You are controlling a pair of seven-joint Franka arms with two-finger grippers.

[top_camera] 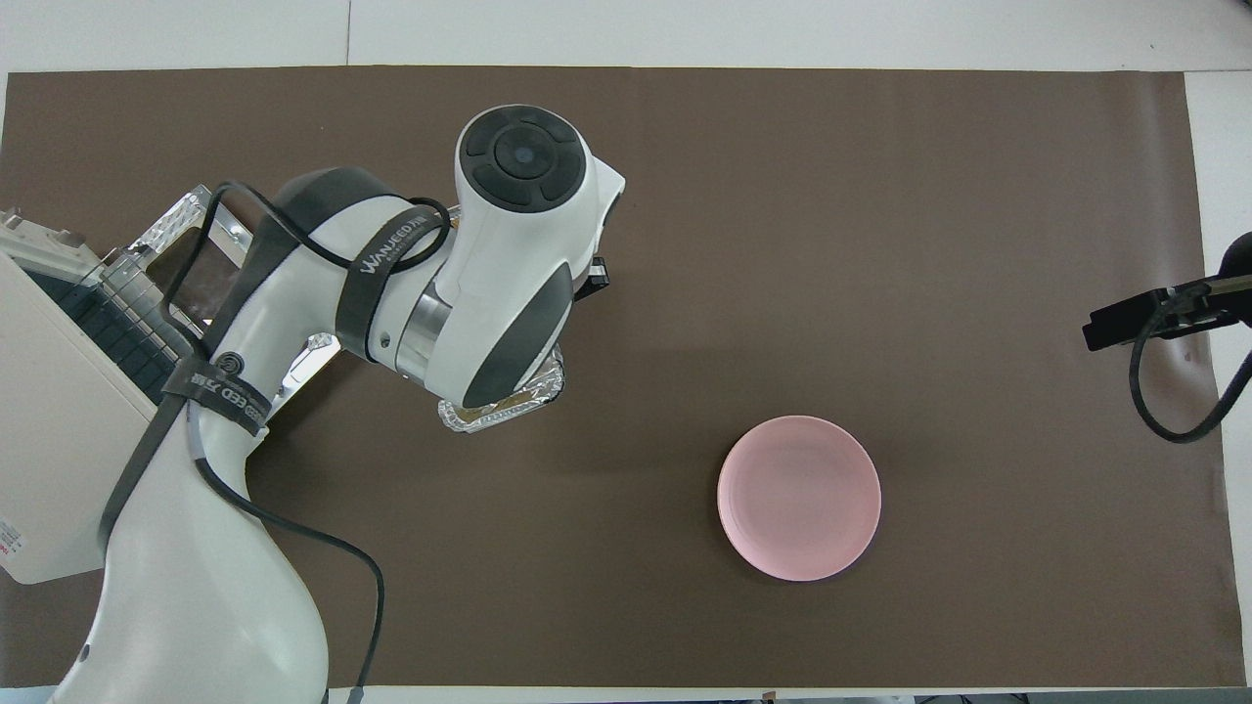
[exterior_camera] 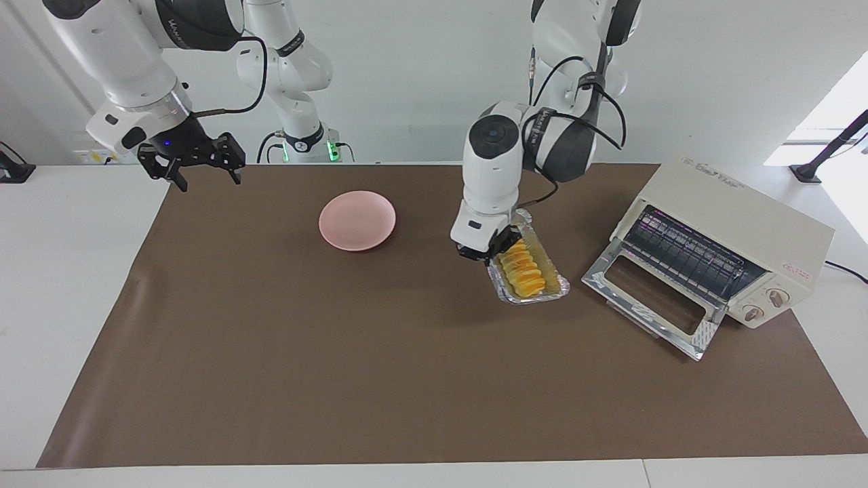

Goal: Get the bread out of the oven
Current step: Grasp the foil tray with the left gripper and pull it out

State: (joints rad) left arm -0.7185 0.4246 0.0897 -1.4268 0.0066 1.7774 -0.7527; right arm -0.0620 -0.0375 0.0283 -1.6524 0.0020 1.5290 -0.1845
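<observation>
The left gripper (exterior_camera: 493,256) is closed tight on the rim of a silver foil tray (exterior_camera: 550,290), pinching the tray's edge at its end toward the right arm's side. The tray hangs in the air over the brown mat (exterior_camera: 380,379), tilted, its free end lower than the gripped end. It is over the stretch of mat between the pink plate (exterior_camera: 357,220) and the oven (exterior_camera: 753,224), well clear of both. In the overhead view the left arm's wrist covers nearly all of the tray, and only a crinkled strip of foil (top_camera: 499,416) shows under it.

The bread (exterior_camera: 522,270) lies lengthwise in the tray, golden-yellow, its ridged slices facing up. It is out of the oven and rides in the tray, not touched by the fingers themselves.

The oven stands at the left arm's end of the table, set at an angle on the corner of the mat nearest the robots. Its glass door (exterior_camera: 654,305) is dropped fully open, flat toward the middle of the mat, and the wire rack (exterior_camera: 685,254) inside shows bare.

The right gripper (exterior_camera: 196,163) waits above the mat near the middle of its edge at the right arm's end. Its jaws stand wide open, holding and touching nothing. The plate sits on the mat near the edge closest to the robots
</observation>
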